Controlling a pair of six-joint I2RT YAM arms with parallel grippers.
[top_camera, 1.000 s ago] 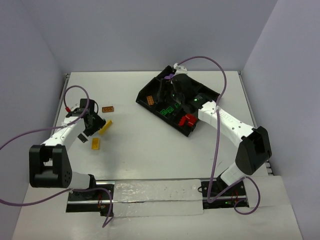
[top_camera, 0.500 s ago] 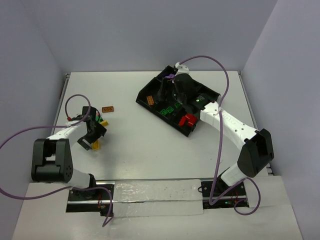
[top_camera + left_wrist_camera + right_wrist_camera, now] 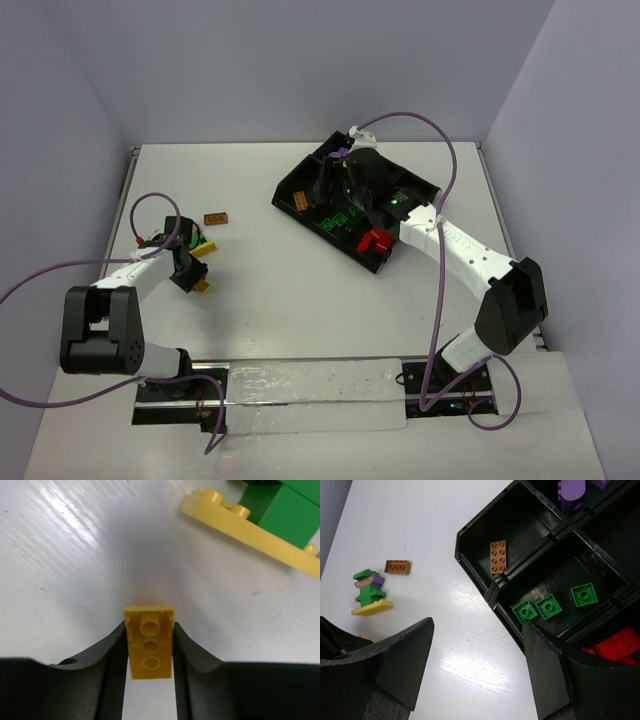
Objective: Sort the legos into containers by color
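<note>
**A:** What has the left gripper (image 3: 149, 626) got?

**B:** Its jaws are clamped on a small yellow brick (image 3: 149, 652), with one finger on each long side. The hollow underside, with its three round tubes, faces the wrist camera. This is near the left edge of the table (image 3: 300, 300), about midway along it. I cannot tell whether the brick touches the table.

**A:** Anything close to it?

**B:** Just beyond it lies a flat yellow plate (image 3: 235, 520) with a green brick (image 3: 285, 507) on top. From the right wrist, that stack also carries a purple piece (image 3: 378, 580). A loose brown brick (image 3: 215, 218) lies apart from the stack, closer to the far edge.

**A:** And the right gripper (image 3: 477, 625)?

**B:** Its jaws are apart with nothing between them. It hangs above the black divided tray (image 3: 467, 555), which sits askew in the far right part of the table.

**A:** What is in the tray?

**B:**
- **Left corner compartment:** a second brown brick (image 3: 498, 557).
- **Next compartment:** three green square bricks (image 3: 548, 606).
- **Near corner:** red bricks (image 3: 619, 644).
- **Toward the far corner:** purple pieces (image 3: 570, 489).
</note>
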